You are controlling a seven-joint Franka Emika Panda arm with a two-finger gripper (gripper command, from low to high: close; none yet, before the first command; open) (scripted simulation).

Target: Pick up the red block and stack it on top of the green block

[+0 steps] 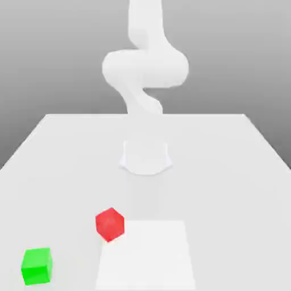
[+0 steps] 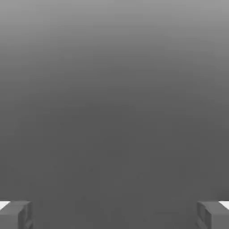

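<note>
The gripper (image 2: 114, 214) has its jaws spread wide with nothing between them, while the red block (image 1: 109, 224) sits on the table (image 1: 57, 170) touching the corner of the white patch (image 1: 146, 254), near the green block (image 1: 37, 266). The red block is a cube with no long axis, turned corner-on. Fingers closing on its corners rather than flat faces could twist or squirt it away.
</note>
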